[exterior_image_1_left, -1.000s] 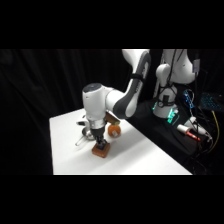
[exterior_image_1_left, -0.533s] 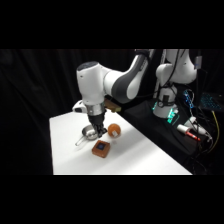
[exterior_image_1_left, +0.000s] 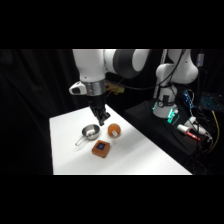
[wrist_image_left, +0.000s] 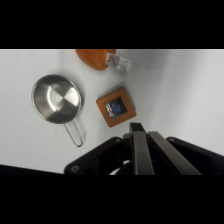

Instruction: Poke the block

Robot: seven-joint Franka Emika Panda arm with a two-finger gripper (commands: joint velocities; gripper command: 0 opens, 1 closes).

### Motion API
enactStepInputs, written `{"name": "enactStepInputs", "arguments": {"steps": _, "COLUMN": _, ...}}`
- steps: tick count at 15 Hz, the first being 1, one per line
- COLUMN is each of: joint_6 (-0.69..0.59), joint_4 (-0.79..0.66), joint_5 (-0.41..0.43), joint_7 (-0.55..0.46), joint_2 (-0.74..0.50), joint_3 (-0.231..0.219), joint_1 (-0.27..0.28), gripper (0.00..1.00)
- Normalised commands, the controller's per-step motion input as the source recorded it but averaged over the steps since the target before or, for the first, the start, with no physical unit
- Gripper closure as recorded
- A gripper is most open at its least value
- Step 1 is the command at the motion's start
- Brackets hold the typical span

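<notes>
The block lies flat on the white table, reddish-brown with a dark blue square on top; the wrist view shows the block just beyond the fingertips. My gripper hangs well above the table, up and slightly behind the block, not touching it. In the wrist view the gripper shows its two fingers pressed together, shut, with nothing between them.
A small shiny metal pan with a handle sits left of the block, seen from above as pan. A round orange-brown object with a white patch lies behind the block, object. Electronics stand past the table's right edge.
The gripper has risen from just over the block to well above the table. The block stays where it lay, now fully uncovered.
</notes>
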Motion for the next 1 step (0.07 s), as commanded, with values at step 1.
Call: {"name": "enactStepInputs", "arguments": {"steps": 1, "joint_6": -0.29, "joint_4": 0.13, "joint_5": 0.115, "joint_7": -0.08, "joint_2": -0.10, "joint_3": 0.042, "joint_1": -0.032, "gripper": 0.87}}
